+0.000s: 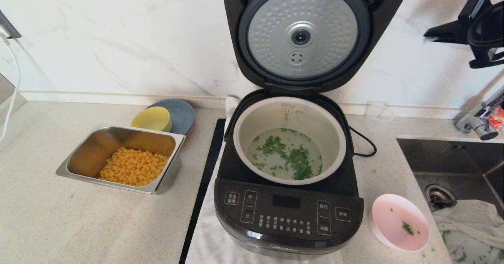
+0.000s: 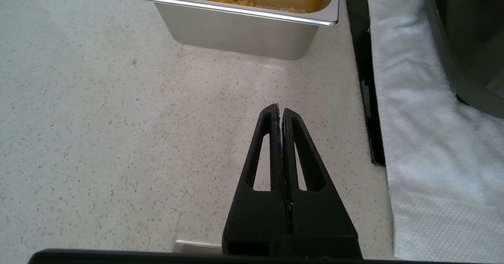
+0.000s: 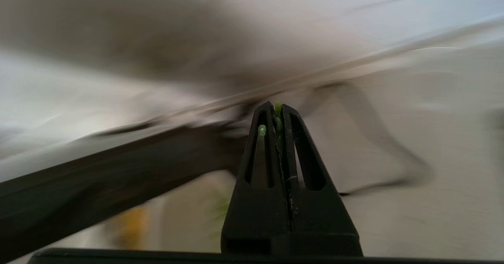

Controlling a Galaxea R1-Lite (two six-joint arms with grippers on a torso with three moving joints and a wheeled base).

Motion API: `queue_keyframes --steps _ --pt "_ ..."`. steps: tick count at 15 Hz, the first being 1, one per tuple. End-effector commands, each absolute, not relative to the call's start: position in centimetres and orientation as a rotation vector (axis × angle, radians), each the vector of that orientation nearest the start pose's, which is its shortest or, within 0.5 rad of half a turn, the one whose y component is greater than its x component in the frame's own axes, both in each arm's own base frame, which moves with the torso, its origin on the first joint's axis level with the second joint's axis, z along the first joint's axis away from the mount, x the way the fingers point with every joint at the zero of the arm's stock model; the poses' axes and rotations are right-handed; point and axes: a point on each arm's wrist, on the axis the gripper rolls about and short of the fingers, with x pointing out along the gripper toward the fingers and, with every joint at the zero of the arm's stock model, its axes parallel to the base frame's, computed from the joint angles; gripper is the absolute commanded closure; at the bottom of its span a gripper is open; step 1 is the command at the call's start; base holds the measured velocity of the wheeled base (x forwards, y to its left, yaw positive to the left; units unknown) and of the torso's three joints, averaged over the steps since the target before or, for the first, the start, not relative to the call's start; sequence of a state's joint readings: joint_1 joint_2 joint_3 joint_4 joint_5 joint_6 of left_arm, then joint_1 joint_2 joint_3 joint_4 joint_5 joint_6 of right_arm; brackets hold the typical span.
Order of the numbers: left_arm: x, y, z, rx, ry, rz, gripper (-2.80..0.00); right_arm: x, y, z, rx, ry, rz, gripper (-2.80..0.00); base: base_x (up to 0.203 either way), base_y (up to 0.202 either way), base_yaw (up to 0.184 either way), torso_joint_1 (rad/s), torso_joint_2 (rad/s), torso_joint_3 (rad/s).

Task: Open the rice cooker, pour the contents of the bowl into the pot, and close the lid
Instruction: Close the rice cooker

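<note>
Now lid [image 1: 303,35] stands open; right hand [image 1: 433,35], fingers together w/ nothing held, high beside it. Risk: a glancing push slams lid or misses latch. Left hand [image 2: 280,112] idle, pressed together.

The lid [image 1: 303,35] is cut off at the head view's top edge; the right wrist view is blurred

Bowl [image 1: 399,227] right of rice cooker [image 1: 289,212], tray [image 1: 122,159] left
</note>
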State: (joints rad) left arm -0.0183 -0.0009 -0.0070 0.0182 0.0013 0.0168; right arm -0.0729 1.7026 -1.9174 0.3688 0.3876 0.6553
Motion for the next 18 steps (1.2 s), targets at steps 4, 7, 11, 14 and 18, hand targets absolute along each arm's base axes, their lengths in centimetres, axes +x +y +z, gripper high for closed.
queue_keyframes --steps 4,7,11,14,18 --pt "-2.4 0.0 7.6 0.017 0.008 -0.017 0.0 32.6 -0.5 39.0 0.768 0.22 0.46 0.0 0.0 0.0 0.0 0.0 0.0 0.0" --pt "-2.4 0.0 7.6 0.017 0.008 -0.017 0.0 33.2 -0.3 39.2 0.771 0.196 0.554 0.0 0.0 0.0 0.0 0.0 0.0 0.0" --pt "-2.4 0.0 7.6 0.017 0.008 -0.017 0.0 33.9 1.3 39.5 0.774 0.172 0.672 0.0 0.0 0.0 0.0 0.0 0.0 0.0" --pt "-2.4 0.0 7.6 0.017 0.008 -0.017 0.0 34.8 2.8 39.1 0.766 0.169 0.719 0.0 0.0 0.0 0.0 0.0 0.0 0.0" --pt "-2.4 0.0 7.6 0.017 0.008 -0.017 0.0 35.8 3.8 38.5 0.761 0.161 0.744 0.0 0.0 0.0 0.0 0.0 0.0 0.0"
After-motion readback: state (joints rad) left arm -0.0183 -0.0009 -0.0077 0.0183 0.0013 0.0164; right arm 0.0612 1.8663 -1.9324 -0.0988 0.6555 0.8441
